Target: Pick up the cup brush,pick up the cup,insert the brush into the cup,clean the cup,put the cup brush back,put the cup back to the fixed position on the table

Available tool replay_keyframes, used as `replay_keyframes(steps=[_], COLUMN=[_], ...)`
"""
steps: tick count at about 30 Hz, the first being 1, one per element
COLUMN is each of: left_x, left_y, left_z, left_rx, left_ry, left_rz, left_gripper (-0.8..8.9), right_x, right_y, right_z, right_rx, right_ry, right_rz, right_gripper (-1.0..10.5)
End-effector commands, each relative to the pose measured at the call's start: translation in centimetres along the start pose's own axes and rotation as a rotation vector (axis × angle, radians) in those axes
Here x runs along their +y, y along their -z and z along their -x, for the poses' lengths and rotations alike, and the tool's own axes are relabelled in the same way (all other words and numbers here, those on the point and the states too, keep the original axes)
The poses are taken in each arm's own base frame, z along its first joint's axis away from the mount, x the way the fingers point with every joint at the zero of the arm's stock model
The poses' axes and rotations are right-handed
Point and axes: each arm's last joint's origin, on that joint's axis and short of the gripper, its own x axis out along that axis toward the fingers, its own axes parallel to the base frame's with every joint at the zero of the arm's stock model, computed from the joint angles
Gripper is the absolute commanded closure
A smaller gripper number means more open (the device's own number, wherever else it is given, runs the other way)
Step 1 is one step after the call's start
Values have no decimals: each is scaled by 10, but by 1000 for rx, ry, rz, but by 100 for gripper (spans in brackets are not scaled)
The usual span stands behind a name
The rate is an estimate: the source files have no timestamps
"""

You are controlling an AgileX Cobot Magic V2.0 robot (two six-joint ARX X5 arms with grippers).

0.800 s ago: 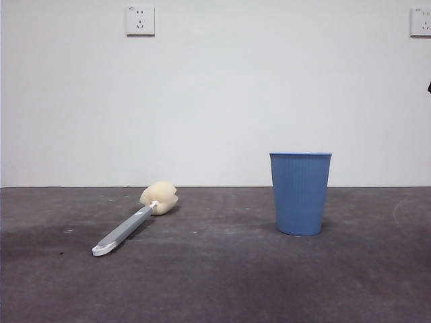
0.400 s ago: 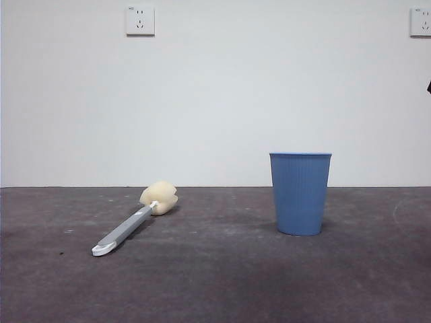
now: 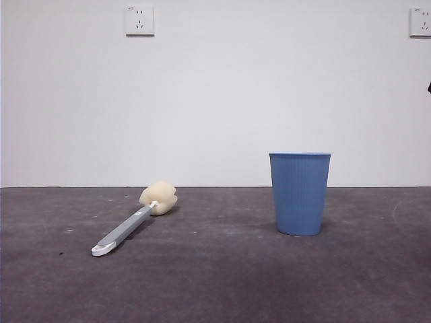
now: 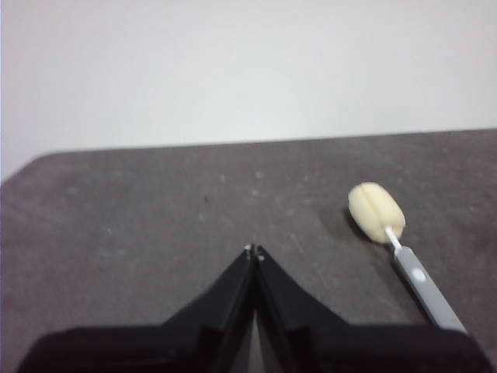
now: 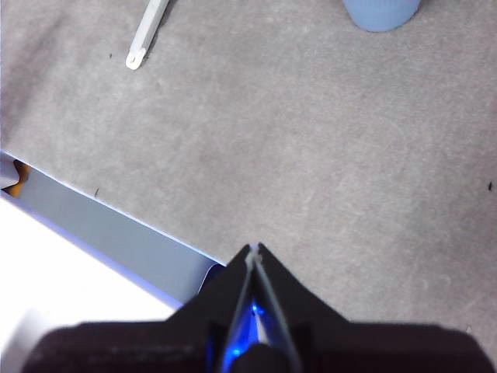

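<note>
The cup brush (image 3: 131, 225) lies flat on the table (image 3: 215, 282) at the left, cream-yellow sponge head toward the wall, white looped end toward me. It also shows in the left wrist view (image 4: 392, 245) and its white end in the right wrist view (image 5: 147, 35). The blue ribbed cup (image 3: 300, 193) stands upright at the right; its base shows in the right wrist view (image 5: 380, 12). My left gripper (image 4: 254, 250) is shut and empty, above the table beside the brush. My right gripper (image 5: 254, 247) is shut and empty, well short of the cup.
A white wall rises behind the table with two power sockets (image 3: 139, 20). The table's edge (image 5: 101, 225) with a pale surface beyond it shows in the right wrist view. A black tip (image 3: 429, 87) shows at the right edge.
</note>
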Motion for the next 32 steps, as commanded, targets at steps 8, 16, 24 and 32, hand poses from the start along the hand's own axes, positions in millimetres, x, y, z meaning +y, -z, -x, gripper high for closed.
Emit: replay_keyframes(steps=[8,16,24,32], left_x=[0,0,0,0], left_y=[23,24,24,24], left_z=[3,3,3,3], left_rx=[133,141,141,141], left_ry=[-8,-9,-9,-9], left_rz=[59,64,64,64], left_gripper=[816,816,816,816], right_x=[1,1,1,1], right_y=[-1,-1,-1,-1], right_z=[1,1,1,2], right_rx=[-10,-10,-10,-11], right_ry=[0,0,0,0], right_rz=[-2,-2,-2,0], right_gripper=[942,942,942,942])
